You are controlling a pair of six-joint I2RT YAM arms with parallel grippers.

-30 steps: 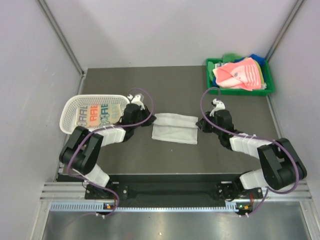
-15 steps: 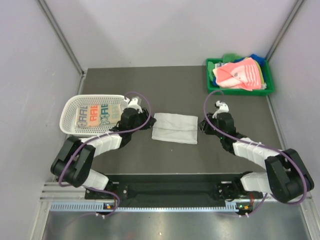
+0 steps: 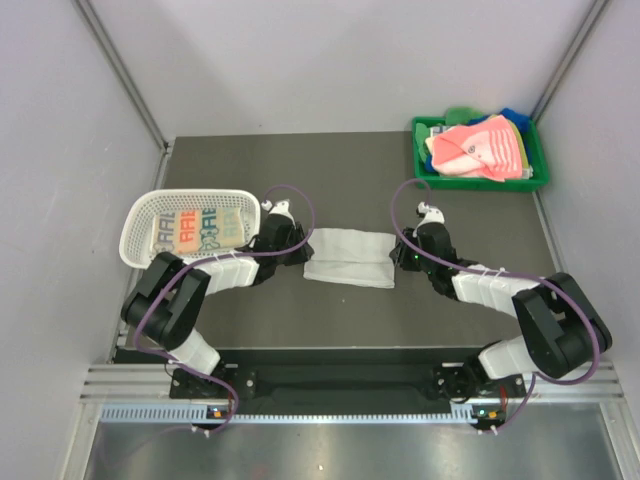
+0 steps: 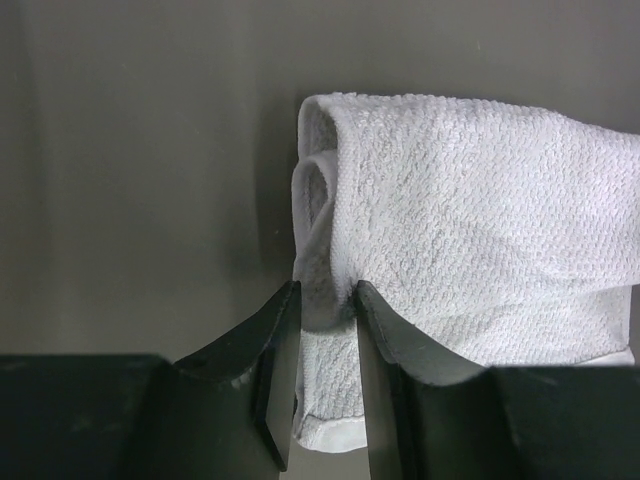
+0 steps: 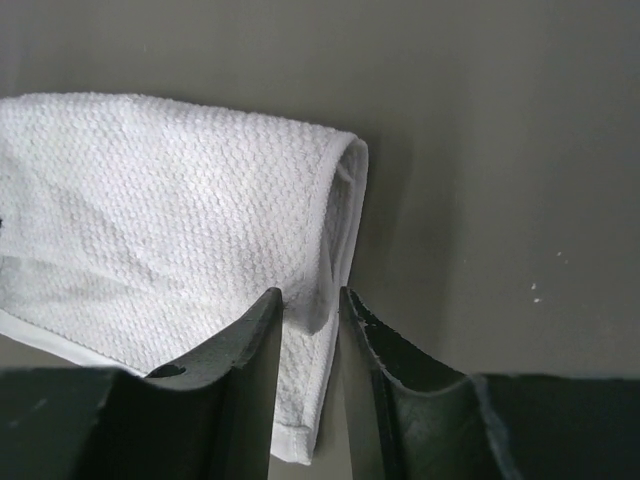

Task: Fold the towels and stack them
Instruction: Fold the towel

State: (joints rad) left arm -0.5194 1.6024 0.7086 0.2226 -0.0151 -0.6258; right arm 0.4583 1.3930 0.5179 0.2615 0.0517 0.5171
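A plain grey-white towel lies folded in the middle of the dark table, between my two arms. My left gripper is at its left end. In the left wrist view that gripper is closing its narrow jaws on the towel's looped fold. My right gripper is at the towel's right end. In the right wrist view it has its jaws part open around the hemmed folded edge of the towel. A white towel with coloured letters lies in the basket. A pink towel tops the pile in the tray.
The white perforated basket stands at the left, close to my left arm. The green tray sits at the far right corner with more cloths under the pink one. Grey walls close in the table on both sides.
Both grippers let go, drew back a little, then moved inward onto the towel's two ends, and the left one began closing on its fold. The towel still lies folded much as before.
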